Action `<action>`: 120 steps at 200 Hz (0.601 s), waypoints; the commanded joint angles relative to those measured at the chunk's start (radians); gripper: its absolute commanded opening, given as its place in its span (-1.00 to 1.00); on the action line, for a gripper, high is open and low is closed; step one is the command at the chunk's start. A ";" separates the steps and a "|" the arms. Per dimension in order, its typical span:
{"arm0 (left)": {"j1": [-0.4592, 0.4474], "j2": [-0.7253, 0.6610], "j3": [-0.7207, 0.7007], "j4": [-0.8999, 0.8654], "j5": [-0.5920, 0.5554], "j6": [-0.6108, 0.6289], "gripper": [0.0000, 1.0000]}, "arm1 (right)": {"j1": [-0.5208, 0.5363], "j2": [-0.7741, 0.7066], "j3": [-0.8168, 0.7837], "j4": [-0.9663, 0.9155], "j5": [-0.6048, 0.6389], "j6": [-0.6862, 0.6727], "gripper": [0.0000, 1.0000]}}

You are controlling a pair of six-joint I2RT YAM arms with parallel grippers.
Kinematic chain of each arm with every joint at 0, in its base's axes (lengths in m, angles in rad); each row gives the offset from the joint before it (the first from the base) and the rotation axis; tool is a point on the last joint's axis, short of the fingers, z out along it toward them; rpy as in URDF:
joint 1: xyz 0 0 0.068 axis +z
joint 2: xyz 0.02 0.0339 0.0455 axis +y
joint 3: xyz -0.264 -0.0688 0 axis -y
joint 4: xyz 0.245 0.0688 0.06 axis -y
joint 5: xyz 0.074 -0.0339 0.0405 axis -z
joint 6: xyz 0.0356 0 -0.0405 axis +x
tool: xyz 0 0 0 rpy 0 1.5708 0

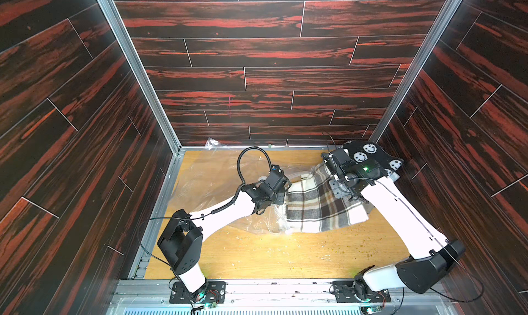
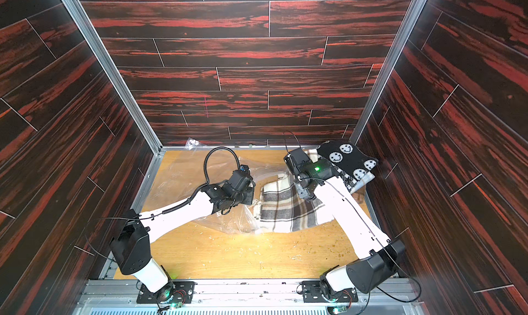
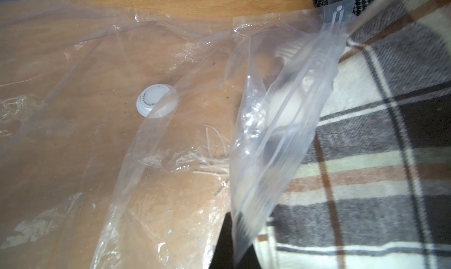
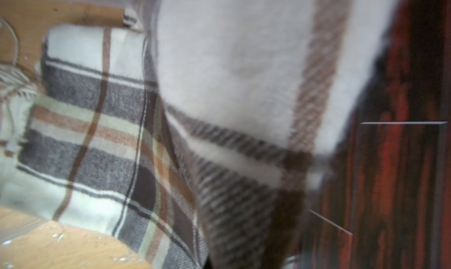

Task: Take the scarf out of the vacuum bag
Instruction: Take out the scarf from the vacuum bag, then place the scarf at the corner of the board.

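Note:
The vacuum bag (image 1: 205, 179) lies clear and crinkled on the wooden table (image 1: 257, 256), its round white valve (image 3: 156, 104) facing up. My left gripper (image 3: 238, 252) is shut on the bag's zip-seal edge (image 3: 292, 124) and holds that edge raised beside the scarf. The scarf (image 1: 314, 210), a cream, grey and brown plaid, lies mostly outside the bag to its right in both top views (image 2: 285, 210). A few fringe strands (image 3: 212, 138) show through the plastic. My right gripper (image 4: 210, 263) is shut on a fold of the scarf (image 4: 244, 84), lifted near the right wall.
A black knit cloth with white smiley faces (image 1: 368, 153) sits in the back right corner behind the right wrist. A small clear packet (image 1: 213, 142) lies at the back edge. Dark wood-pattern walls (image 1: 85, 156) close in the table on three sides.

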 commanded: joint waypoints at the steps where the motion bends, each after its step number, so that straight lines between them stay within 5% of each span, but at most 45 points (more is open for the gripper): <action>1: 0.009 0.008 0.024 -0.019 -0.016 -0.009 -1.00 | 0.010 -0.021 0.057 -0.035 0.101 -0.023 -1.00; 120: 0.010 0.001 0.004 0.006 0.004 -0.014 -1.00 | 0.038 0.045 0.264 -0.146 0.447 -0.057 -1.00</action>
